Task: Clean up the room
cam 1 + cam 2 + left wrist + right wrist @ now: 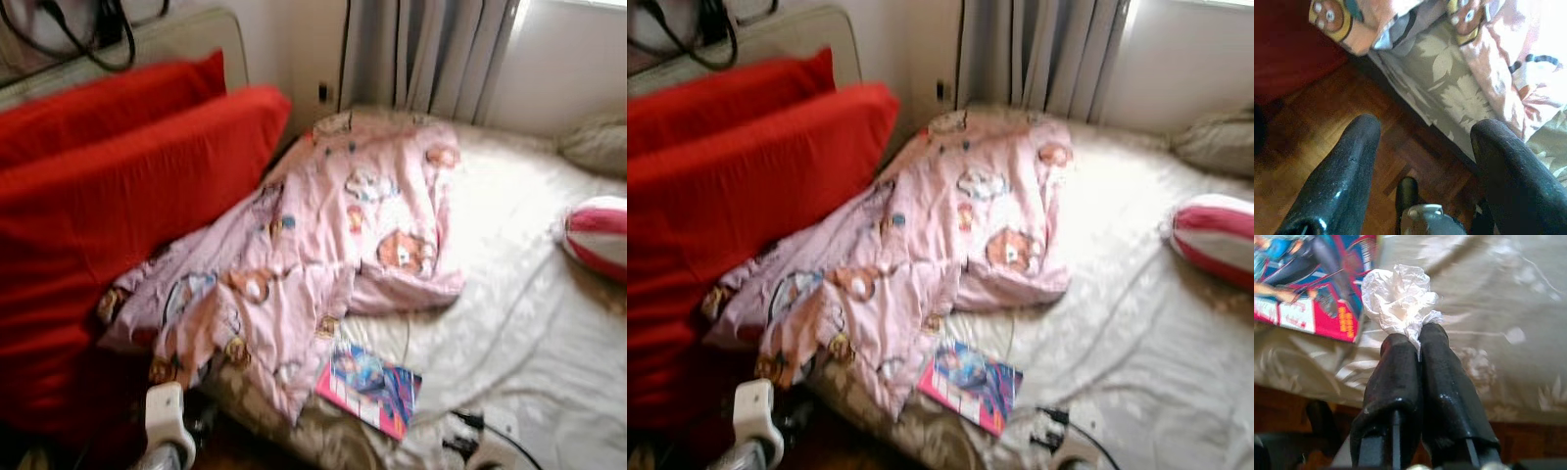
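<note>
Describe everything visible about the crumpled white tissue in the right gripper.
The tissue is a thin, white, crinkled wad, bunched like a rosette. Its lower tail is pinched between the shut black fingers of the right gripper, the rest puffing out beyond the tips. It is held over the bed, in front of the floral sheet, near a pink magazine.

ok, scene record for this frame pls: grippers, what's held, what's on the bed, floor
right gripper: shut on a crumpled white tissue, held at the bed edge near the magazine
left gripper: open, holding nothing, over the wooden floor beside the bed
bed: pale leaf-print sheet
on bed: pink cartoon blanket, crumpled; magazine near the front edge; red-and-white striped pillow on the right
left of bed: red cushions
image quality: head views blurred
</note>
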You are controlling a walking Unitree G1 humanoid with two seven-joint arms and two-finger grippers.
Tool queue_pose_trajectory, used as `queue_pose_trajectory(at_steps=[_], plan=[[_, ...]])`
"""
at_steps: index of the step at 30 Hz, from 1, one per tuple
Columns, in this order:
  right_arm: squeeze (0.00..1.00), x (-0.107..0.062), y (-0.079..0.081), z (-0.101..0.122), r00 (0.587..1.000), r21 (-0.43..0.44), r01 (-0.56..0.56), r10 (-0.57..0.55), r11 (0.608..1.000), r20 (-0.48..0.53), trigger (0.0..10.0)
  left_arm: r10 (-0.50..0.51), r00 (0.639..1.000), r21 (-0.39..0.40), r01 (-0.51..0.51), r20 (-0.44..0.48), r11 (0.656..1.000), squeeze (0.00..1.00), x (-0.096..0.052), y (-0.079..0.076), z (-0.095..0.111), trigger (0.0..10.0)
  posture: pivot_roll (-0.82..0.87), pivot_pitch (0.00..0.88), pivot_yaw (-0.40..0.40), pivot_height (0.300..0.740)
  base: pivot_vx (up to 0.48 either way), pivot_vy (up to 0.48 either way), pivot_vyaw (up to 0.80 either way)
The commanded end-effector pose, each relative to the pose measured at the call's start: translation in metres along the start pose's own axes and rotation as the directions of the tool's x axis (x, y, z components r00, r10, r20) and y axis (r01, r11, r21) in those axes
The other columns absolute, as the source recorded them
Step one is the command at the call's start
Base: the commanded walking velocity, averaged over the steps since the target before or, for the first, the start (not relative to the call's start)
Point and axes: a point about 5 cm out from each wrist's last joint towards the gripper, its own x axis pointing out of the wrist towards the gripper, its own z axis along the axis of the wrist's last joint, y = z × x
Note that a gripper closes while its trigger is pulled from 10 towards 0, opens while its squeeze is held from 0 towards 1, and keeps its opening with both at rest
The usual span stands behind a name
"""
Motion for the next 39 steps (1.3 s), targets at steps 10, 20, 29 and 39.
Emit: queue_pose_trajectory(at_steps=[10, 20, 29, 39], plan=[[0.0, -0.003, -0.011, -0.006, 0.998, -0.086, -0.013, 0.009, 0.996, -0.055, 10.0, 0.043, 0.997, -0.037, -0.045, -0.062, 0.998, 0.0, -0.004, 0.004, -0.015, 10.0, 0.01, 0.0, -0.021, 0.74, 0.0, 0.0, 0.0], [0.0, -0.006, -0.022, -0.01, 0.997, -0.09, 0.015, -0.021, 0.996, -0.076, 10.0, 0.052, 0.995, -0.025, -0.055, -0.085, 0.998, 0.0, -0.005, 0.007, -0.018, 10.0, 0.01, 0.0, 0.002, 0.74, 0.0, 0.0, 0.39], [0.0, -0.007, -0.025, -0.013, 0.995, -0.075, 0.014, -0.021, 0.997, -0.093, 10.0, 0.073, 0.993, -0.038, -0.077, -0.093, 0.996, 0.0, -0.006, 0.013, -0.018, 10.0, 0.0, 0.0, 0.001, 0.74, 0.0, 0.0, 0.0], [0.0, -0.007, -0.026, -0.009, 0.996, -0.062, 0.025, -0.03, 0.998, -0.084, 10.0, 0.067, 0.991, -0.014, -0.069, -0.113, 0.998, 0.0, -0.007, 0.015, -0.021, 10.0, 0.0, 0.0, 0.011, 0.74, 0.0, 0.0, 0.0]])
